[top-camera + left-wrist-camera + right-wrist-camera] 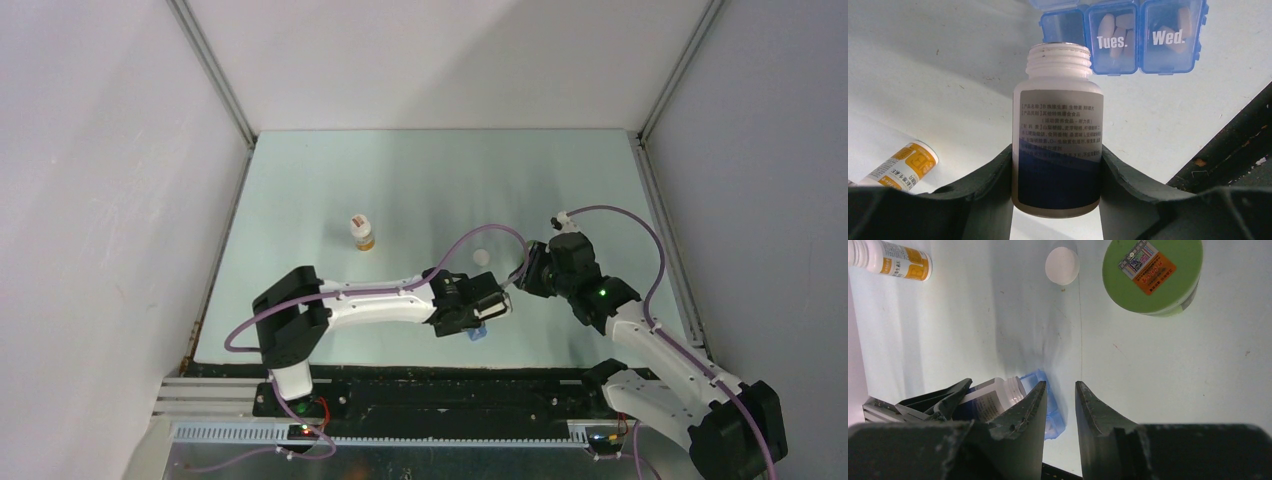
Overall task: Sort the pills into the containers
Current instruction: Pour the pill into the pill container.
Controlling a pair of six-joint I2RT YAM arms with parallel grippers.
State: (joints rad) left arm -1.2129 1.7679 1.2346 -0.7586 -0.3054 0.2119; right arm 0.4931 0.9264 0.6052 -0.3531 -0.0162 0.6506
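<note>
We see a pale green table (400, 180) boxed in by plain white walls (100, 150) on the left, back and right. Grey metal posts (215, 75) run up the two far corners. A black strip (450, 385) edges the table's near side, a metal rail (210, 400) beside it. The light is soft and even.

The far part of the pale green table (430, 170) has lots of bare room, with only a small white bottle with an orange label (362, 232), a loose round white cap (481, 257) and a fat green round bottle (1153, 275) spaced apart. Near the front edge it is tight: the left gripper (1057, 150) and the open white bottle (1058, 100) it squeezes crowd the see-through blue pill box (1139, 40), with the right gripper (1061, 386) close beside.
</note>
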